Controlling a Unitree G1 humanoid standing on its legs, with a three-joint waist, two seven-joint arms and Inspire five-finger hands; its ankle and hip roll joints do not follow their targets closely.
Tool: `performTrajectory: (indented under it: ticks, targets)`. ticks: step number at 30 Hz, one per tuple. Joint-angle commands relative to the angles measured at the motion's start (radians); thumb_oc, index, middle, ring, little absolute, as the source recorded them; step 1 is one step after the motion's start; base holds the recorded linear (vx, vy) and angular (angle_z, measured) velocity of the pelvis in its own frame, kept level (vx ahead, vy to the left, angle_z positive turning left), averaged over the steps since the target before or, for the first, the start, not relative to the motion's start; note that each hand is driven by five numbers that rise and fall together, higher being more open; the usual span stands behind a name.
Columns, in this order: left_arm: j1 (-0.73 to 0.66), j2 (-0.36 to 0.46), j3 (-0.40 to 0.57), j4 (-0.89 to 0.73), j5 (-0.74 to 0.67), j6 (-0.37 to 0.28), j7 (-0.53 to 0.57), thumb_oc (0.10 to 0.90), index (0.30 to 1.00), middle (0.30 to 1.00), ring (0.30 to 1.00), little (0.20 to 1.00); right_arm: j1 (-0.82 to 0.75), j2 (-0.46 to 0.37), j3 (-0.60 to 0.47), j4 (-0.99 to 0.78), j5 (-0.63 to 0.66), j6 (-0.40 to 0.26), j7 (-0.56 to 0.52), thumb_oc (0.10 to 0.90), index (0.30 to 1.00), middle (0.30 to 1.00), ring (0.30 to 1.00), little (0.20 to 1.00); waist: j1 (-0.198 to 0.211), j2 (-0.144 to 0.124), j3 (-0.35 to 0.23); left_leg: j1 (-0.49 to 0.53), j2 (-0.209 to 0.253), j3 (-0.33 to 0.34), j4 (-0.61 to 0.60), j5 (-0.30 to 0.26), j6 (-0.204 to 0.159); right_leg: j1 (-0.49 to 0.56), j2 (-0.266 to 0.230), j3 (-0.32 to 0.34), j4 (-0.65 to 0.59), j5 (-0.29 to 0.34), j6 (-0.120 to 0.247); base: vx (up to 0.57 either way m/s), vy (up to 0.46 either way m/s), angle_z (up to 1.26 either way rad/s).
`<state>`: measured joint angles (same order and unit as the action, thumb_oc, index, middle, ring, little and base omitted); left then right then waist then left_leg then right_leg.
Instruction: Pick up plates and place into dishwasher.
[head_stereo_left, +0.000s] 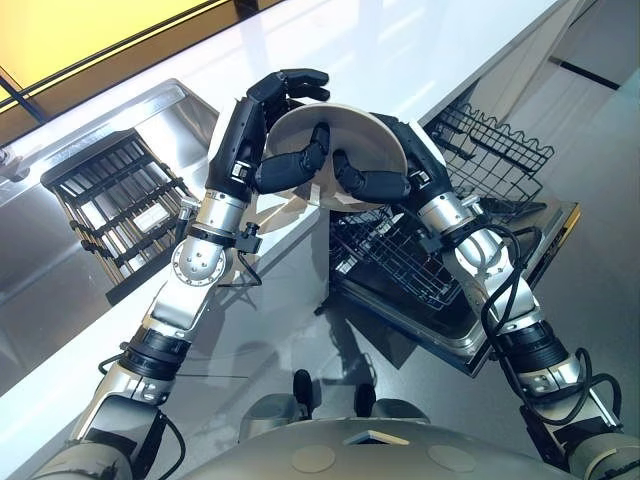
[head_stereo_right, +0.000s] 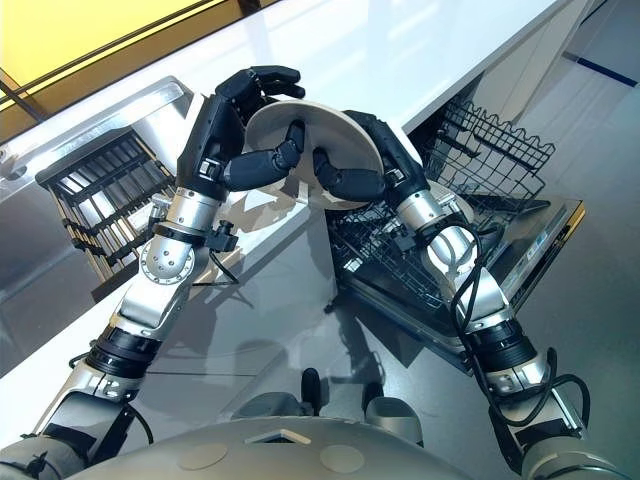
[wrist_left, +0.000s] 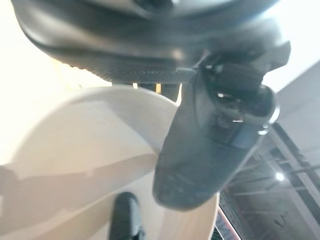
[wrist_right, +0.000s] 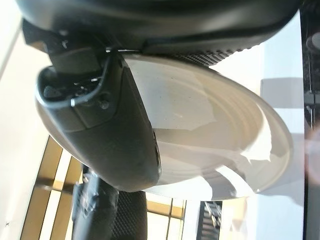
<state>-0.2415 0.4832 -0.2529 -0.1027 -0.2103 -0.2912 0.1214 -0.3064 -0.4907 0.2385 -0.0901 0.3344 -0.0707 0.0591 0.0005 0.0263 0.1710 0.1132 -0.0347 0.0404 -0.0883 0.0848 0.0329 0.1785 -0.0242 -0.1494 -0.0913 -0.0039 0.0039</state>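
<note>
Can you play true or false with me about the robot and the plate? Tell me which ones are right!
1. Both hands hold the plate. True: the left hand and the right hand both grip it.
2. The plate already sits in the dishwasher rack. False: it is held up above the counter edge.
3. The dishwasher door is open. True.
4. The plate is black. False: it is white.
5. A dark dish rack sits in the sink on the robot's left. True.
</note>
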Motion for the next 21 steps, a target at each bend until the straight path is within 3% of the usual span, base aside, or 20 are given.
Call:
performTrajectory:
  ticks: [1, 5, 11, 16, 21]
  targets:
    - [-0.075, 0.064, 0.153, 0.040, 0.022, -0.043, 0.092, 0.800, 0.900, 0.900, 0.900, 0.900, -0.082, 0.003, -0.188, -0.053, 0.049, -0.183, -0.144, 0.100, 0.300, 0.300, 0.300, 0.200, 0.020, 0.008, -0.102, 0.027, 0.005, -0.026, 0.006, -0.133, -0.033, -0.043, 0.043, -0.055, 0.128, -0.146, 0.028, 0.00, 0.000, 0.00]
    - [-0.069, 0.134, 0.265, 0.056, 0.042, -0.009, 0.136, 0.800, 0.900, 0.900, 0.900, 0.900, -0.071, -0.023, -0.283, -0.041, -0.038, -0.231, -0.283, 0.100, 0.300, 0.300, 0.300, 0.200, 0.020, 0.016, -0.107, 0.026, 0.003, -0.031, 0.004, -0.135, -0.033, -0.043, 0.041, -0.052, 0.124, -0.149, 0.027, -0.01, 0.005, 0.00]
    - [-0.010, 0.186, 0.401, 0.092, 0.042, -0.008, 0.170, 0.800, 0.900, 0.900, 0.900, 0.900, -0.001, -0.076, -0.405, 0.040, -0.080, -0.251, -0.373, 0.100, 0.300, 0.300, 0.300, 0.200, 0.021, 0.023, -0.112, 0.020, 0.001, -0.031, 0.001, -0.127, -0.033, -0.046, 0.038, -0.050, 0.121, -0.144, 0.026, -0.02, 0.022, 0.01]
    - [0.064, 0.191, 0.492, 0.120, 0.047, -0.010, 0.197, 0.800, 0.900, 0.900, 0.900, 0.900, 0.106, -0.095, -0.490, 0.126, -0.099, -0.203, -0.367, 0.100, 0.300, 0.300, 0.300, 0.200, 0.016, 0.025, -0.113, 0.019, 0.001, -0.030, 0.001, -0.127, -0.034, -0.049, 0.034, -0.048, 0.121, -0.142, 0.030, -0.01, 0.019, 0.00]
    - [0.117, 0.185, 0.544, 0.140, 0.064, 0.001, 0.213, 0.800, 0.900, 0.900, 0.900, 0.900, 0.193, -0.076, -0.495, 0.184, -0.160, -0.151, -0.304, 0.100, 0.300, 0.300, 0.300, 0.200, 0.006, 0.027, -0.110, 0.019, -0.001, -0.030, 0.001, -0.132, -0.035, -0.047, 0.030, -0.043, 0.115, -0.146, 0.033, 0.00, 0.007, 0.00]
